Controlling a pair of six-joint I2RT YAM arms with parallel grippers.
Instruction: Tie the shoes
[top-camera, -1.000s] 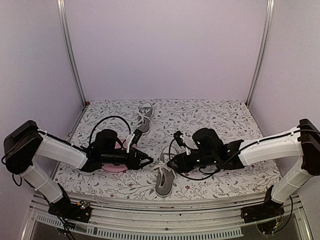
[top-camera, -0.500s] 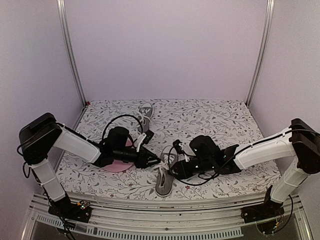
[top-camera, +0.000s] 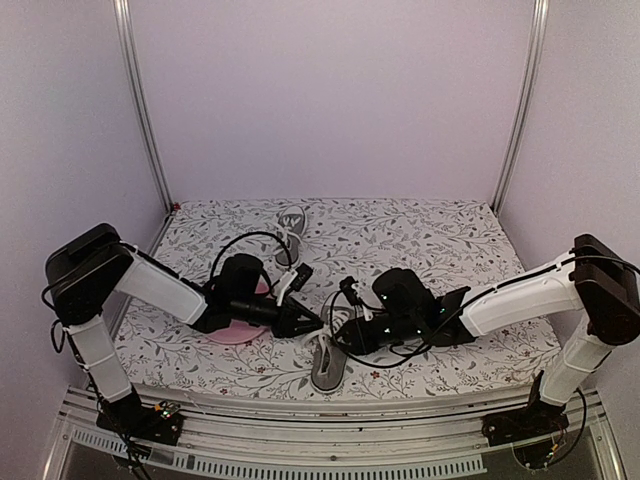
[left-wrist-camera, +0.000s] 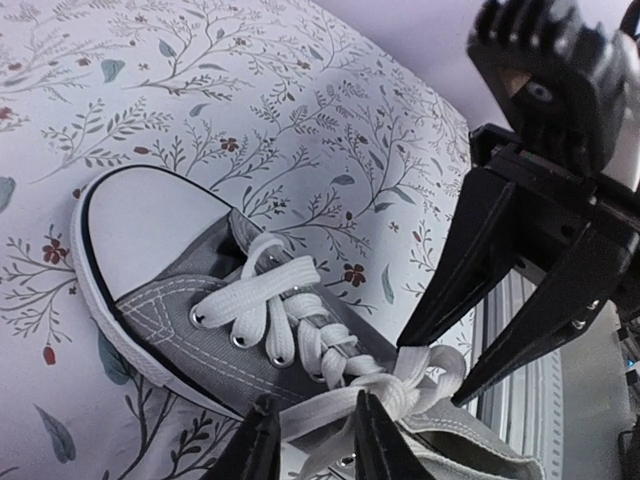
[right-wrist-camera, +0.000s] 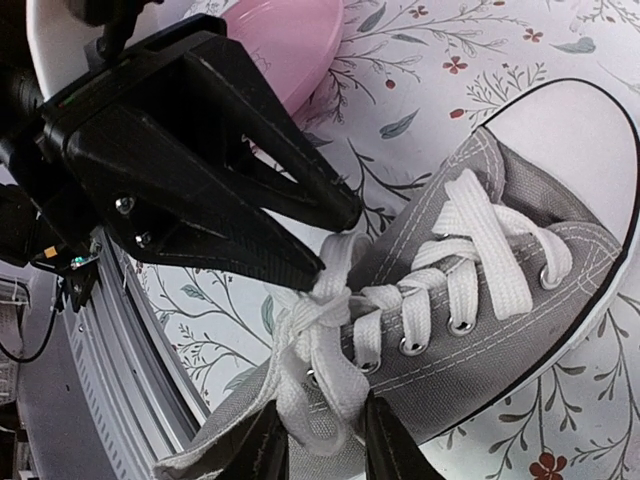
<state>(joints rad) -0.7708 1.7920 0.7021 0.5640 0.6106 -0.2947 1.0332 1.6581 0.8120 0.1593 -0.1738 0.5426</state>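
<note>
shoe (left-wrist-camera: 170, 315) | laces (left-wrist-camera: 255, 305) between jaws: left gripper (left-wrist-camera: 308, 440), right gripper (right-wrist-camera: 318, 435)

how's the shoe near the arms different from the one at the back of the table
Place: the near shoe lies toward the front edge, between the arms; the far shoe lies toward the back wall.
Contact: the left gripper and right gripper both have fingers around the near shoe's laces; nothing touches the far shoe.
Shared: both look grey and white.
</note>
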